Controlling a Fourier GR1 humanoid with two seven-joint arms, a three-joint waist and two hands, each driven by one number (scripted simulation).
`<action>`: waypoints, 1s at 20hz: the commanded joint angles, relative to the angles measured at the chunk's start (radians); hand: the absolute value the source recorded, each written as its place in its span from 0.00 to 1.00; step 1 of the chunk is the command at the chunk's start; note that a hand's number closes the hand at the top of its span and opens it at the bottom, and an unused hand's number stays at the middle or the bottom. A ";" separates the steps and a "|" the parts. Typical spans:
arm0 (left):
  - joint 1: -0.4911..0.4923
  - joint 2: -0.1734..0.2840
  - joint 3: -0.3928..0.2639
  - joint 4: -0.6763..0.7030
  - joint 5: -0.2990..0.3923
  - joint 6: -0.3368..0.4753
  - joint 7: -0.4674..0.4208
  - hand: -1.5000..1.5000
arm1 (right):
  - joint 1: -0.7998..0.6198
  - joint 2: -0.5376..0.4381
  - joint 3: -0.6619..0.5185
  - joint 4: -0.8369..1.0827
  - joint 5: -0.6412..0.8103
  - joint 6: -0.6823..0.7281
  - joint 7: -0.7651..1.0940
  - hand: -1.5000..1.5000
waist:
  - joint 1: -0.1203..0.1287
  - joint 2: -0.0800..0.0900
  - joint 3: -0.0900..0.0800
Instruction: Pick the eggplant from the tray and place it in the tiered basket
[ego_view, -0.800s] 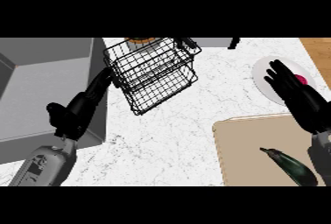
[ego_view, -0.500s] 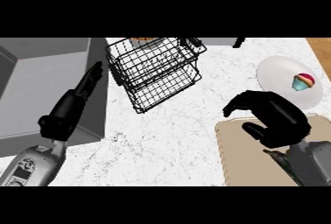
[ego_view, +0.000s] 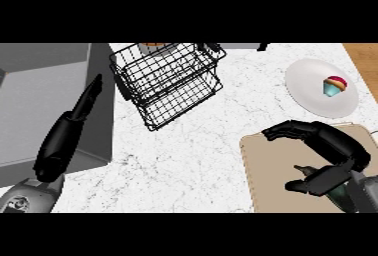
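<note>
The eggplant (ego_view: 336, 192) lies on the tray (ego_view: 269, 175) at near right, mostly hidden under the right hand (ego_view: 332, 150), whose curled fingers close nothing yet. Likely light, smooth, slippery: grasp mid-body. Left hand (ego_view: 85, 100) straight, by the basket (ego_view: 166, 80).

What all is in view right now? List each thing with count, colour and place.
Tiered basket: one, black wire, top centre of the counter.
Plate: one, white, upper right, carrying a small teal and pink cupcake.
Tray: one, tan, lower right.
Eggplant: one, dark, on the tray, mostly hidden under the right hand.
Sink: one, grey, left side.
Counter: one, white marble.
Left hand: one, black, fingers straight, over the sink's edge.
Right hand: one, black, fingers curled over the tray.
</note>
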 joint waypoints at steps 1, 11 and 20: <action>0.087 0.005 -0.008 0.004 -0.035 0.014 -0.007 0.50 | -0.027 -0.119 -0.008 -0.037 -0.006 0.152 0.020 0.00 | 0.001 0.006 -0.010; 0.089 0.014 0.008 0.005 -0.036 0.008 -0.001 0.50 | -0.202 -0.501 0.054 -0.251 0.347 0.348 0.166 0.00 | 0.000 0.003 -0.012; 0.133 -0.001 0.036 0.000 -0.047 -0.009 -0.038 0.50 | -0.062 -0.474 0.083 -0.513 0.460 0.304 0.366 0.00 | -0.016 0.005 -0.010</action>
